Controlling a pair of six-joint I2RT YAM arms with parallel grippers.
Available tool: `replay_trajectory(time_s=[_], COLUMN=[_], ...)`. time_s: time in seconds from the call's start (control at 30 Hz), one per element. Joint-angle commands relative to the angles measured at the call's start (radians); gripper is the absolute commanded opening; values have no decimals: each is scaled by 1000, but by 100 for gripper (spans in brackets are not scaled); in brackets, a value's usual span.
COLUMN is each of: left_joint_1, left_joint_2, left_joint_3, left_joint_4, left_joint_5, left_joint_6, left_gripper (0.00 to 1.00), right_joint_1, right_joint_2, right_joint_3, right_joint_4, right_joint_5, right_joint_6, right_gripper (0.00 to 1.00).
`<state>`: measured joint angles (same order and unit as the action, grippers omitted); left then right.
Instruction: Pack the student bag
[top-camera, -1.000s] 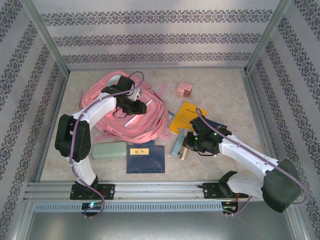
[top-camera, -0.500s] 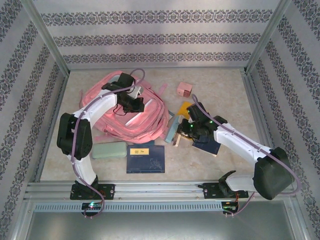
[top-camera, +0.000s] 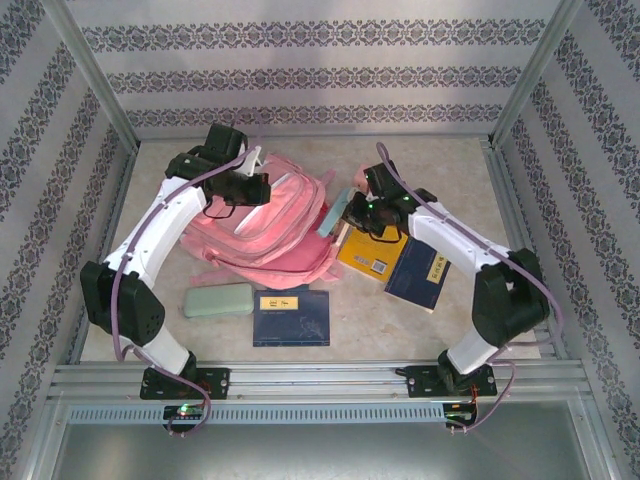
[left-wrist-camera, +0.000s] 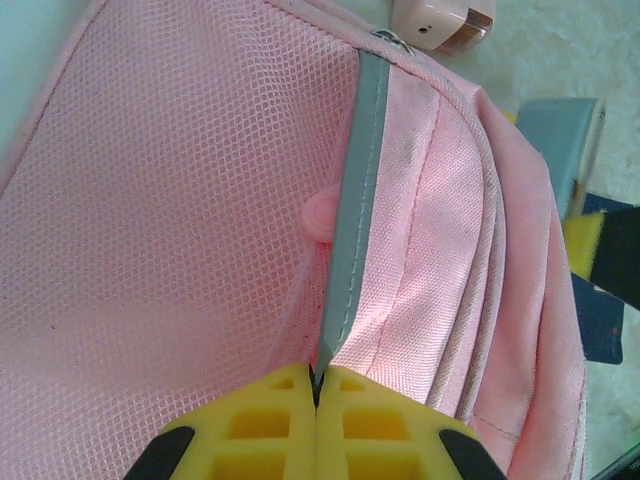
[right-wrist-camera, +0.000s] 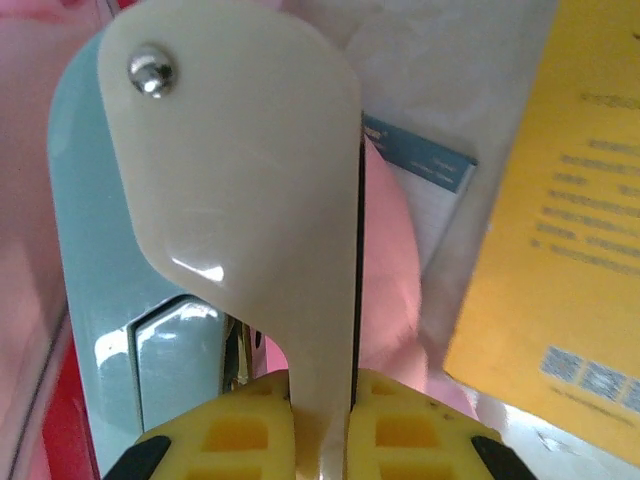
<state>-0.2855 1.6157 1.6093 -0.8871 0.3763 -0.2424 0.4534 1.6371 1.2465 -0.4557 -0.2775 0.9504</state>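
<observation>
The student bag (top-camera: 268, 232), large and pink, lies at the back left of the table. My left gripper (top-camera: 246, 188) is shut on the grey trim strip (left-wrist-camera: 350, 215) at the edge of its opening, with pink mesh lining (left-wrist-camera: 180, 200) to the left of the strip; the yellow pads of the left gripper (left-wrist-camera: 316, 385) meet on the strip's end. My right gripper (top-camera: 352, 204) is shut on a stapler (top-camera: 331, 212) and holds it just off the bag's right side. The right gripper (right-wrist-camera: 325, 398) clamps the stapler's cream handle (right-wrist-camera: 250, 190), with its teal base (right-wrist-camera: 95, 300) to the left.
A yellow book (top-camera: 371, 256) and a dark blue book (top-camera: 421, 273) lie right of the bag. A pale green pencil case (top-camera: 218, 300) and a blue notebook (top-camera: 291, 318) lie near the front. A small pink object (left-wrist-camera: 440, 20) sits beyond the bag.
My left gripper has shut on the bag's trim and pulled it back and left, lifting the bag's opening. My right arm carried the stapler from the front right up to the bag's side.
</observation>
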Motion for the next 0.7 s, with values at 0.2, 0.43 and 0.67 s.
replay_trajectory(time_s=[0.2,0.43,0.67], left_joint_1=[15,-44,-208], left_joint_2=[-34,-152,-167], left_joint_3=[26,3,-12], left_joint_4=[-54,-115,-158], left_joint_5=[43,-124,-256], left_joint_6=[-8,2,45], left_gripper=[17,59,70], right_joint_1=[94,120,129], right_joint_2=[216,173,155], right_joint_3=[153,125,113], right_joint_4=[360,493,511], right_joint_5=[-263,-249,-238], right_joint_6=[397,533,552], right_gripper=[0,0,0])
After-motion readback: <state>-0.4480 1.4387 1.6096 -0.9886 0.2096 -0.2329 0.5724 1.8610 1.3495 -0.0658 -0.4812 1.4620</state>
